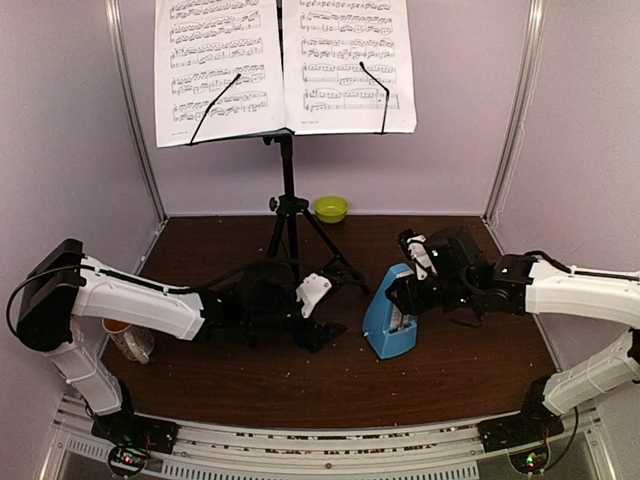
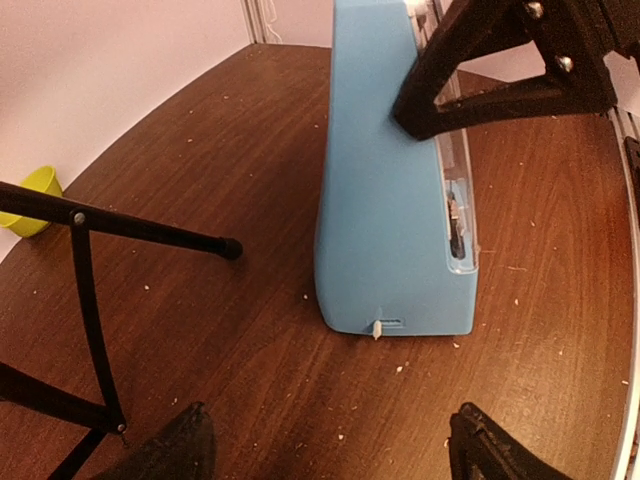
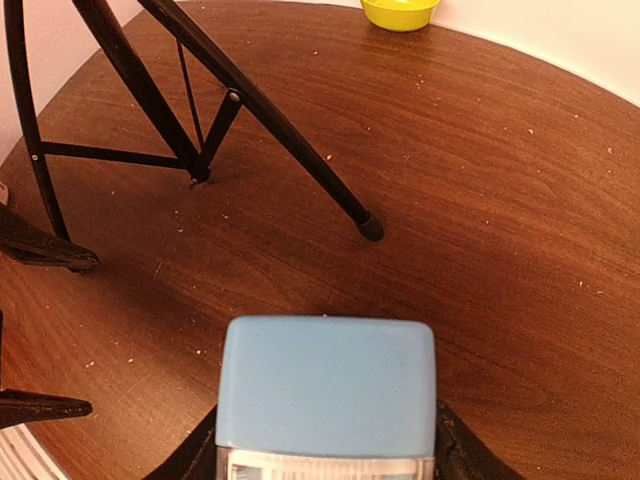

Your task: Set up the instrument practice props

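The blue metronome (image 1: 388,322) stands upright on the brown table right of centre. My right gripper (image 1: 408,288) is shut on its upper part, one finger on each side (image 3: 325,450). The clear front cover (image 2: 455,200) faces right in the left wrist view. My left gripper (image 1: 328,326) is open just left of the metronome and apart from it, with bare table between its fingertips (image 2: 330,450). The black music stand (image 1: 288,185) stands at the back. Two sheet-music pages (image 1: 215,65) rest on its desk under wire clips. The stand's legs (image 3: 270,120) spread over the table.
A lime-green bowl (image 1: 331,208) sits by the back wall. A mug (image 1: 125,338) stands partly hidden under my left arm at the table's left edge. One tripod foot (image 2: 230,247) ends close to the left of the metronome. Walls enclose three sides.
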